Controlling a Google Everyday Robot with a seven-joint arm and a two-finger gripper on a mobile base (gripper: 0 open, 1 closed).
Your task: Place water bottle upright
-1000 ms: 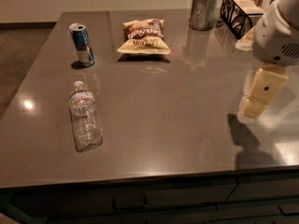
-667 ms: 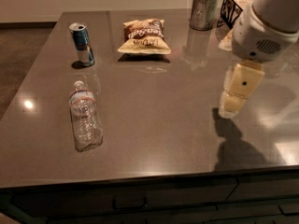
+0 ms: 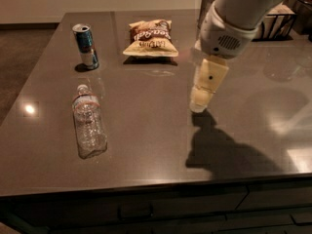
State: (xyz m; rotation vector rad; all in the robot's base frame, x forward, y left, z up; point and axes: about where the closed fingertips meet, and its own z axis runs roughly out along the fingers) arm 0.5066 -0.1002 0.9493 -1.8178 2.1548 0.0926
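The water bottle [image 3: 88, 123] is clear and ribbed with a white cap. It lies on its side at the front left of the dark table [image 3: 146, 130], cap pointing to the far side. My gripper [image 3: 199, 103] hangs from the white arm [image 3: 229, 28] and points down over the middle of the table, well to the right of the bottle and not touching it. It holds nothing that I can see.
A blue-and-silver drink can [image 3: 86, 45] stands upright behind the bottle at the far left. A brown chip bag [image 3: 150, 38] lies at the far middle. A dark wire basket [image 3: 278, 16] stands at the back right. The table's front edge is close below the bottle.
The arm and gripper have moved left, from the table's right side toward its middle and nearer the bottle. The bottle, can and bag have not moved.
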